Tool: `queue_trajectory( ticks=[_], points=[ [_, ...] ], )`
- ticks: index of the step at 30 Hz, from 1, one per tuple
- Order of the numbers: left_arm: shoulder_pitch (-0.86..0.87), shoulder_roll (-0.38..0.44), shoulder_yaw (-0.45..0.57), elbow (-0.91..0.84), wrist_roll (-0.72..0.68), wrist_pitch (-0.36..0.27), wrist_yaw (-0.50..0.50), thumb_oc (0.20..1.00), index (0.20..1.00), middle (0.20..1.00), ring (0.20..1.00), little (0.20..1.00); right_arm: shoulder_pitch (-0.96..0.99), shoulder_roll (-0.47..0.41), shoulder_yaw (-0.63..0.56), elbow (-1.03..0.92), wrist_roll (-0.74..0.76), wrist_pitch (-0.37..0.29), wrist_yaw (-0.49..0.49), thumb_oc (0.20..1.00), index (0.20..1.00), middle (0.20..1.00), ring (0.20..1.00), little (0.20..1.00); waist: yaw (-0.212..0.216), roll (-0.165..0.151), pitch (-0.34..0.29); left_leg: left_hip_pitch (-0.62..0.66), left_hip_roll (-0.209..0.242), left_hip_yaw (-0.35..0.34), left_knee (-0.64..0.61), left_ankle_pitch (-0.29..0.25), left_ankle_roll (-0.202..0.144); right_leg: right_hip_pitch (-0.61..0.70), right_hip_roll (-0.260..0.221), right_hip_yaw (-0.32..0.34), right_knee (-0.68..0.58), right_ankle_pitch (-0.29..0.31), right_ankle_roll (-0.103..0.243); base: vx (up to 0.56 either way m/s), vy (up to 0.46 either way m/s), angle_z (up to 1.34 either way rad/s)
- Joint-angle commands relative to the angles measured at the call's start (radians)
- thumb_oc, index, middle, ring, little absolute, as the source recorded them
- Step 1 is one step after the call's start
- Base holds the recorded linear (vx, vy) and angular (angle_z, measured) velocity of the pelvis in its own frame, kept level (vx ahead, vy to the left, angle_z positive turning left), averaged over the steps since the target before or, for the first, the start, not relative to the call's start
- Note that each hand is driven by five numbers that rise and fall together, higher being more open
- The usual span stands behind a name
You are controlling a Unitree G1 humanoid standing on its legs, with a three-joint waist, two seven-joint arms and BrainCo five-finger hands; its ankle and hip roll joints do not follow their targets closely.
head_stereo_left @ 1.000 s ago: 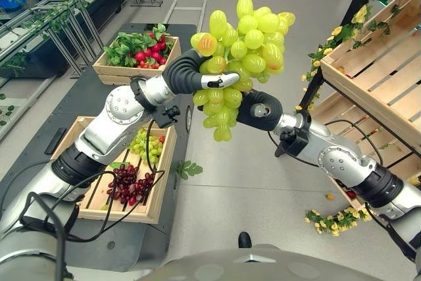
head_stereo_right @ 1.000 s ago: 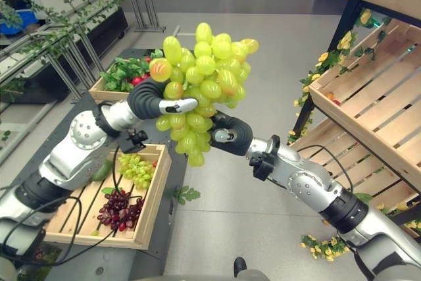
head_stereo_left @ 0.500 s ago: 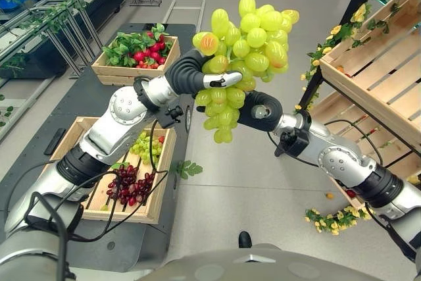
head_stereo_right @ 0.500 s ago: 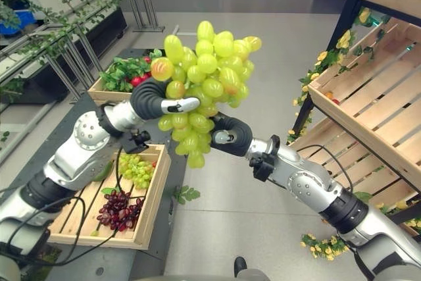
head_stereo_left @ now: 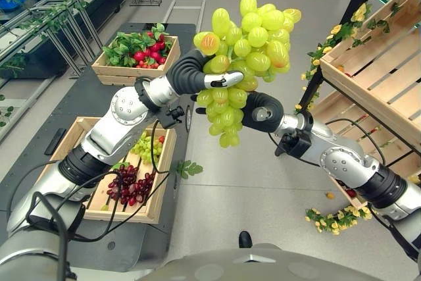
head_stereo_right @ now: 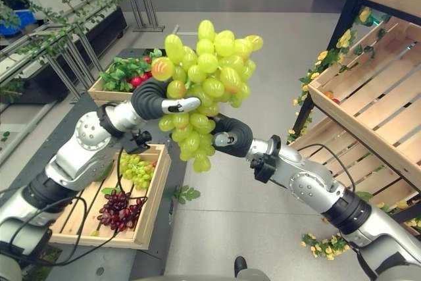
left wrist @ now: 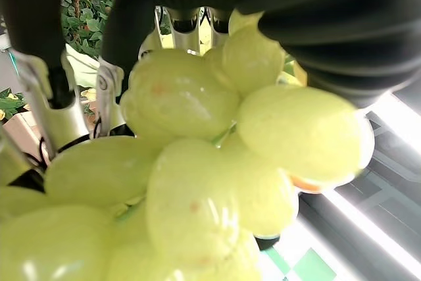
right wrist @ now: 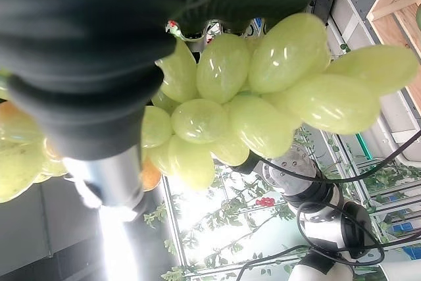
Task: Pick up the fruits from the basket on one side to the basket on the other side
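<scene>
A big bunch of green grapes [head_stereo_left: 253,31] hangs high in the air between my two arms. My left hand [head_stereo_left: 191,70] comes in from the left and is curled round the bunch's middle, one finger lying across the grapes. From the right, my right hand [head_stereo_left: 260,111] presses against the bunch's lower part, its front hidden behind the fruit. The left wrist view shows the grapes [left wrist: 197,162] tight against that hand. The right wrist view has the grapes [right wrist: 250,110] right beside its dark cover.
A wooden crate [head_stereo_left: 166,179] with green and dark red grapes sits on the dark table [head_stereo_left: 85,97] at lower left. Behind it stands a crate [head_stereo_left: 125,74] of red fruit and leaves. Wooden shelf crates [head_stereo_left: 375,64] stand at the right. Yellow flowers [head_stereo_left: 332,218] lie on the floor.
The lower part of the bunch has sagged a little lower and to the right. Both hands have stayed almost where they were.
</scene>
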State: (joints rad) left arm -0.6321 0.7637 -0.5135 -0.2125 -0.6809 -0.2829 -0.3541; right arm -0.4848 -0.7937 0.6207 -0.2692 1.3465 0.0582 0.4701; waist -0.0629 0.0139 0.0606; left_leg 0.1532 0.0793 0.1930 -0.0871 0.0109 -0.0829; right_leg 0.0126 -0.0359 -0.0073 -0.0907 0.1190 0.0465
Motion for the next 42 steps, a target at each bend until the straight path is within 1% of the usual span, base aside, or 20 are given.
queue_trajectory(
  ticks=[1, 25, 32, 33, 37, 42],
  points=[
    [-0.074, -0.017, 0.043, 0.040, -0.010, -0.070, 0.019, 0.200, 0.200, 0.200, 0.200, 0.200, -0.066, 0.011, -0.021, -0.096, 0.004, -0.037, 0.024, 0.200, 0.200, 0.200, 0.200, 0.200, 0.004, -0.041, -0.021, -0.008, -0.022, -0.054, 0.008, -0.005, 0.004, 0.062, -0.062, -0.027, 0.039, -0.049, 0.108, 0.00, 0.000, 0.00],
    [-0.061, -0.024, 0.047, 0.049, 0.010, -0.069, 0.028, 0.200, 0.200, 0.200, 0.200, 0.200, -0.041, 0.010, -0.041, -0.092, -0.008, -0.044, 0.014, 0.200, 0.200, 0.200, 0.200, 0.200, 0.000, -0.040, -0.022, -0.008, -0.020, -0.062, 0.009, -0.005, 0.004, 0.062, -0.058, -0.025, 0.043, -0.054, 0.104, 0.00, 0.000, 0.00],
    [-0.060, -0.043, 0.043, 0.073, 0.001, -0.066, 0.028, 0.200, 0.200, 0.200, 0.200, 0.200, -0.025, 0.025, -0.065, -0.083, -0.023, -0.063, 0.005, 0.200, 0.200, 0.200, 0.200, 0.200, -0.007, -0.043, -0.028, -0.009, -0.017, -0.068, 0.010, -0.003, 0.001, 0.067, -0.054, -0.020, 0.042, -0.060, 0.100, 0.00, -0.005, 0.00],
    [-0.062, -0.052, 0.043, 0.087, -0.010, -0.063, 0.030, 1.000, 1.000, 1.000, 1.000, 1.000, -0.021, 0.040, -0.073, -0.073, -0.026, -0.071, -0.003, 0.200, 0.200, 0.200, 0.200, 0.200, -0.007, -0.043, -0.029, -0.009, -0.017, -0.069, 0.011, -0.002, 0.001, 0.068, -0.054, -0.019, 0.043, -0.061, 0.099, -0.01, -0.033, 0.01],
    [-0.064, -0.060, 0.038, 0.106, -0.033, -0.054, 0.026, 1.000, 1.000, 1.000, 1.000, 1.000, 0.007, 0.066, -0.104, -0.067, -0.036, -0.089, -0.014, 0.200, 0.200, 0.200, 0.200, 0.200, -0.010, -0.039, -0.029, -0.011, -0.016, -0.071, 0.011, 0.003, -0.001, 0.067, -0.052, -0.022, 0.045, -0.062, 0.096, 0.00, -0.008, 0.00],
    [-0.072, -0.052, 0.027, 0.118, -0.032, -0.048, 0.023, 1.000, 1.000, 1.000, 1.000, 1.000, 0.029, 0.077, -0.121, -0.073, -0.041, -0.100, -0.022, 0.200, 0.200, 0.200, 0.200, 0.200, -0.015, -0.030, -0.029, -0.017, -0.016, -0.074, 0.013, 0.006, -0.003, 0.063, -0.050, -0.024, 0.048, -0.064, 0.092, -0.01, -0.014, 0.00]
  ],
)
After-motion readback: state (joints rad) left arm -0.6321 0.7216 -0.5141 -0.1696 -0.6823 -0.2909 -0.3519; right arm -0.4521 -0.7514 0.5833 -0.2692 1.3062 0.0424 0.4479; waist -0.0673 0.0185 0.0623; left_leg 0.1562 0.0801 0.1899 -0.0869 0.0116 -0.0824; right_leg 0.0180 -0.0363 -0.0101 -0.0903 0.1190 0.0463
